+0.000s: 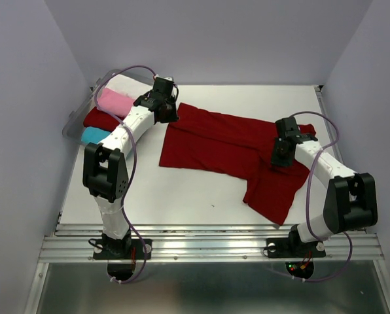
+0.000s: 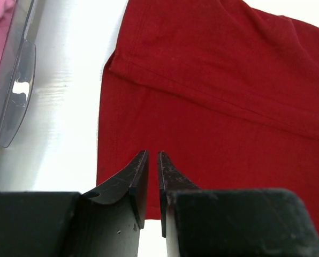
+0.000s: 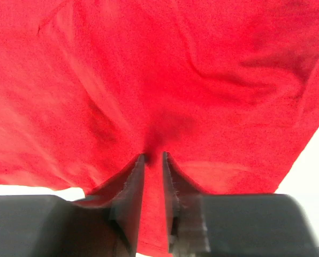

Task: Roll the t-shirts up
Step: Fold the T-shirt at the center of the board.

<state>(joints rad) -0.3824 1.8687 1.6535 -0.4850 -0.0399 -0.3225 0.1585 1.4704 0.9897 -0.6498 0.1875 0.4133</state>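
A large dark red t-shirt (image 1: 228, 147) lies spread on the white table (image 1: 182, 196), with one part trailing toward the near right. My left gripper (image 1: 167, 111) hovers at its far left corner. In the left wrist view that gripper (image 2: 153, 155) stands open by only a narrow slit, nothing between the fingers, above the dark red t-shirt's (image 2: 213, 107) edge. My right gripper (image 1: 280, 157) is down on the shirt's right part. In the right wrist view it (image 3: 153, 156) is slightly open, with no fold of the red cloth (image 3: 149, 80) pinched between the fingertips.
A clear plastic bin (image 1: 74, 124) at the far left holds rolled t-shirts: white (image 1: 129, 85), pink (image 1: 113, 101), dark red (image 1: 100, 118) and cyan (image 1: 93, 135). Its handle (image 2: 17, 91) shows in the left wrist view. Grey walls enclose the table on three sides.
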